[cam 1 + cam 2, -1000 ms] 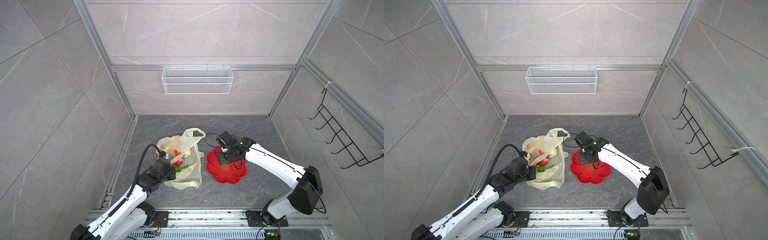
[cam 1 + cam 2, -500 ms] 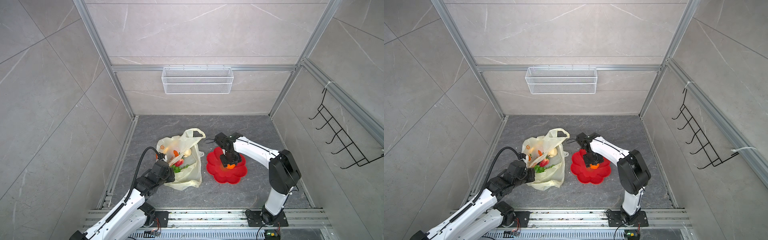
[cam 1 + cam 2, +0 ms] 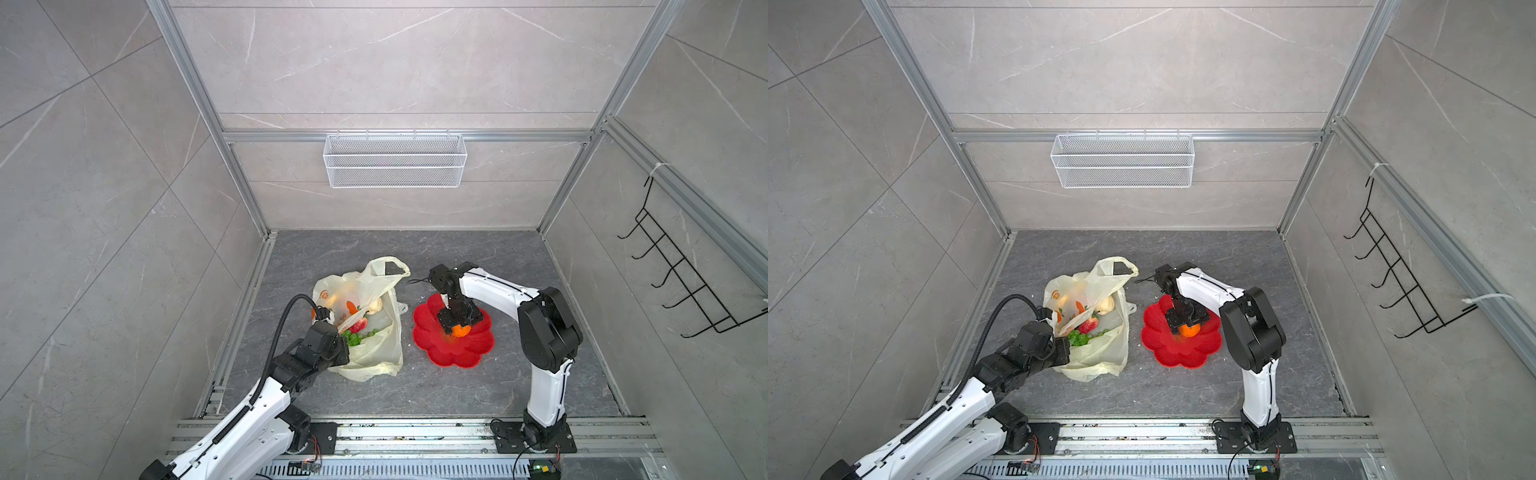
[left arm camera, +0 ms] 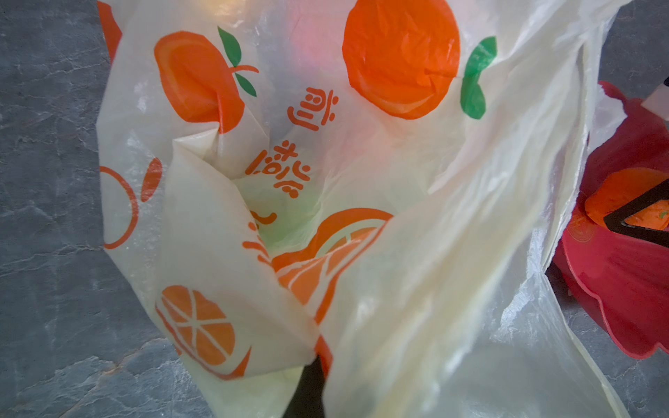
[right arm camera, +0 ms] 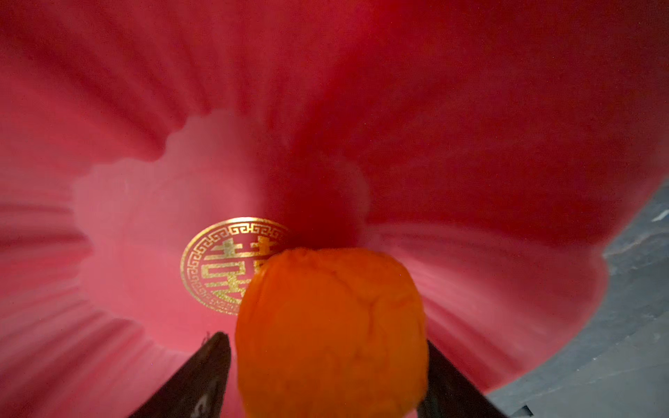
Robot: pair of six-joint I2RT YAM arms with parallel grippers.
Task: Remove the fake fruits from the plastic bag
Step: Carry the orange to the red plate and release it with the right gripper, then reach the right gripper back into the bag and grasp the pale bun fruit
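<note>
Grey marbled stone floor. The crinkly, see-through cream plastic bag lies left of middle with fake fruits inside: red strawberry, bobbly green grapes, a pale peach. The left gripper is pinched tight on its rim. The dimpled round orange sits in the glossy red flower-shaped plate. The right gripper straddles it, can't tell if it's actually squeezing.

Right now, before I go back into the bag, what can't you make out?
- Right fingers: grip on orange unclear; right wrist view, the orange fills the gap.
- Left fingers: mostly covered by plastic bag, left wrist view.
- Fake fruits left in bag: count hidden by film, both top views.
</note>
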